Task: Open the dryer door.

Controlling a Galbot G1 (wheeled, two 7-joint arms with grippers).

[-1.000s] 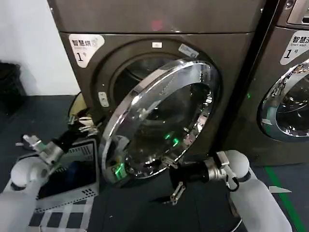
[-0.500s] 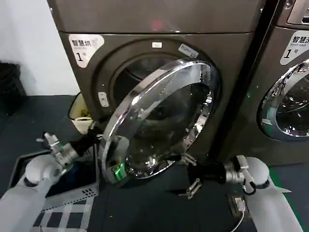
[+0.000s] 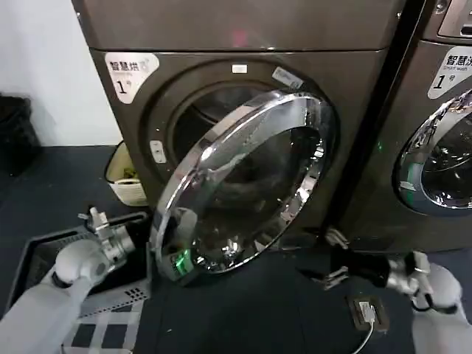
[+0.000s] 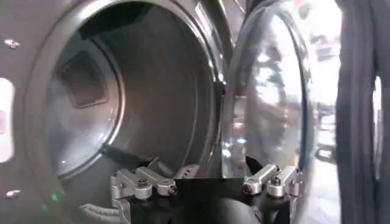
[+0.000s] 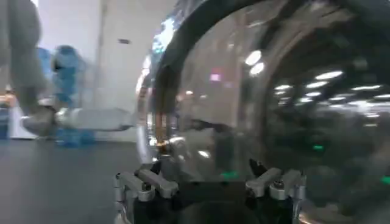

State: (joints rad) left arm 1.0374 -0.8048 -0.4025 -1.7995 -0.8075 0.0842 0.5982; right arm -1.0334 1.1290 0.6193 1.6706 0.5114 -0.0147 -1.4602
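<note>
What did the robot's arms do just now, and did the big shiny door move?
Only the right gripper pulled back from the dryer door. The right gripper slid off to the robot's right, away from the door's lower rim; the left gripper moved slightly lower, staying close to the door. Neither holds anything. The door stayed ajar, hardly moving.

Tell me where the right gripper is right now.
In the head view the right gripper sits low on the right, just off the lower right rim of the half-open dryer door, fingers spread and not touching it.
</note>
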